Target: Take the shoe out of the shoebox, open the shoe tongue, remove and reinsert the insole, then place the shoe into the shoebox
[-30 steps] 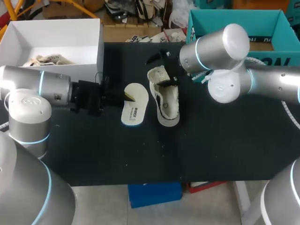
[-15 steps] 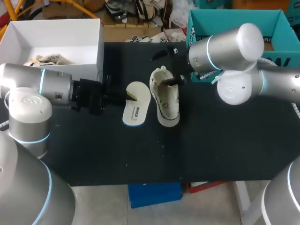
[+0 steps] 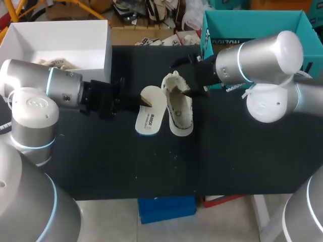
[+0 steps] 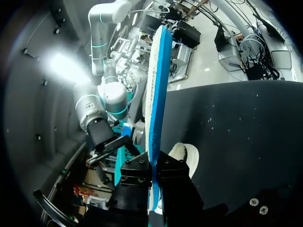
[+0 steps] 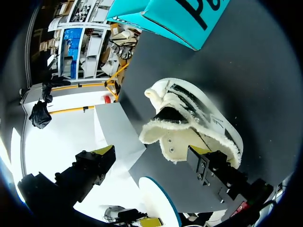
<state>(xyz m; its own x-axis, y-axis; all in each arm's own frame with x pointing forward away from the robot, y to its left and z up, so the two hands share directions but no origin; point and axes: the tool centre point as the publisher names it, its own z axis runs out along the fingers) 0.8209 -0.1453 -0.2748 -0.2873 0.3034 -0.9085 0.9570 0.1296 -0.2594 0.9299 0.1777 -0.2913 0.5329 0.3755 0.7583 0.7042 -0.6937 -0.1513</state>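
shoe (image 3: 180, 112): toe nearward, heel far | insole (image 3: 150, 116): parallel, clamped by left gripper (image 3: 145, 102) | right gripper (image 5: 151, 152): spread wide, empty, finger over shoe's far part

The shoe (image 3: 177, 108) is cream, with a paler, fuzzy collar and thin black lines along its side. The insole (image 3: 150, 112) is white on top with small dark print, and bright blue on its edge and other face. The worktop (image 3: 242, 156) is black, flecked with tiny white specks. The shoebox (image 3: 65, 38) is plain white. A teal box (image 3: 252, 20) bears large black lettering. The left arm (image 3: 35, 85) and right arm (image 3: 262, 58) are silver-grey with white joint caps and glowing pale-blue rings. The left tool (image 3: 145, 102) and right tool (image 5: 152, 150) are black with yellow tips
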